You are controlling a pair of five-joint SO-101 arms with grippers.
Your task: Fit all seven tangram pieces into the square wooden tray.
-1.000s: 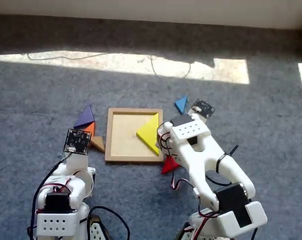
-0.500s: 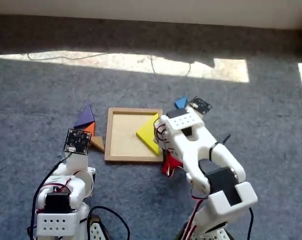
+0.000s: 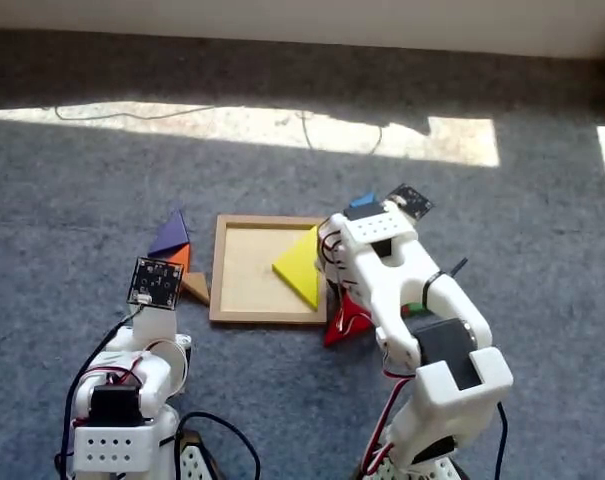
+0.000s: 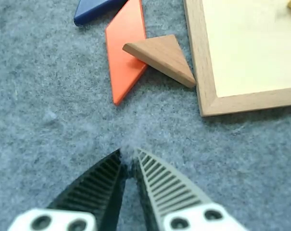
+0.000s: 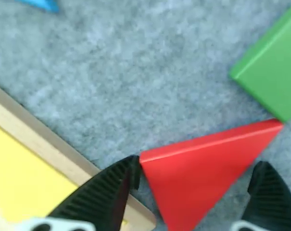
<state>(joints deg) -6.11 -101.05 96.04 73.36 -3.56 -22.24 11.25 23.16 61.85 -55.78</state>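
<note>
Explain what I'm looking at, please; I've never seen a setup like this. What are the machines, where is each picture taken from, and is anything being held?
These are two small robots, a left arm and a right arm, side by side on a grey carpet-like surface. One picture looks down on both from above. The other two come from a camera on each arm's wrist, looking past its tool.

In front of them lies a square wooden tray with a yellow triangle inside. On the left arm's side of it lie a dark blue triangle, an orange piece and a plain wooden triangle. On the right arm's side are a light blue triangle, a green piece and a red triangle.

The left tool is shut on nothing. The right tool is open, straddling the red triangle. Nothing is gripped yet.
</note>
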